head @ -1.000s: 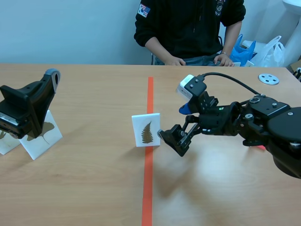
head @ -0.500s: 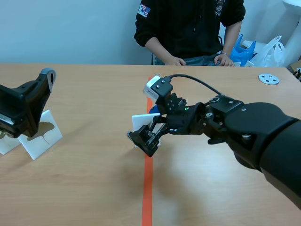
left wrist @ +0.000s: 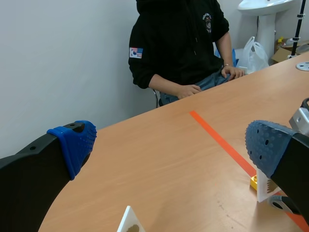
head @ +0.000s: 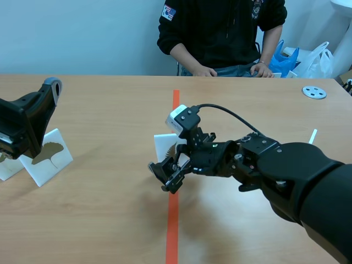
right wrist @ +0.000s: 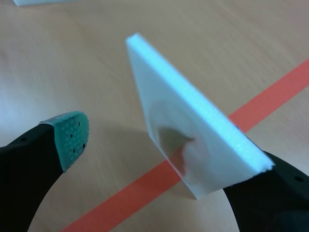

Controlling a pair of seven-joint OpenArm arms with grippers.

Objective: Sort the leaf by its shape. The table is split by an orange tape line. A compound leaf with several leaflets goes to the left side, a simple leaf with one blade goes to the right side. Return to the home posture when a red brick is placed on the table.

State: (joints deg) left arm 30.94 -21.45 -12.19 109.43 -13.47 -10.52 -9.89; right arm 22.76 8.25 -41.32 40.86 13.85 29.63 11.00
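A white card [head: 164, 145] stands upright on the orange tape line [head: 175, 108] at mid-table, its leaf picture mostly hidden by the right arm. My right gripper [head: 167, 175] is open and straddles the card. In the right wrist view the card [right wrist: 193, 140] sits between the fingers of the right gripper [right wrist: 166, 162]. One pad [right wrist: 72, 135] stands well clear of the card's face and the other finger lies against its back edge. My left gripper [head: 30, 118] hangs open and raised at the far left, with nothing between its blue pads [left wrist: 77, 142].
Under the left arm, a white card with a fan-shaped brown leaf [head: 49, 151] stands beside another white card [head: 7, 166]. A person sits across the table, hands [head: 204, 71] at its far edge. A grey disc [head: 314, 92] and a white stick [head: 312, 136] lie at the right.
The right arm swung left across the tape line and lowered, so its open fingers now stand on either side of the card. The left arm has barely moved.
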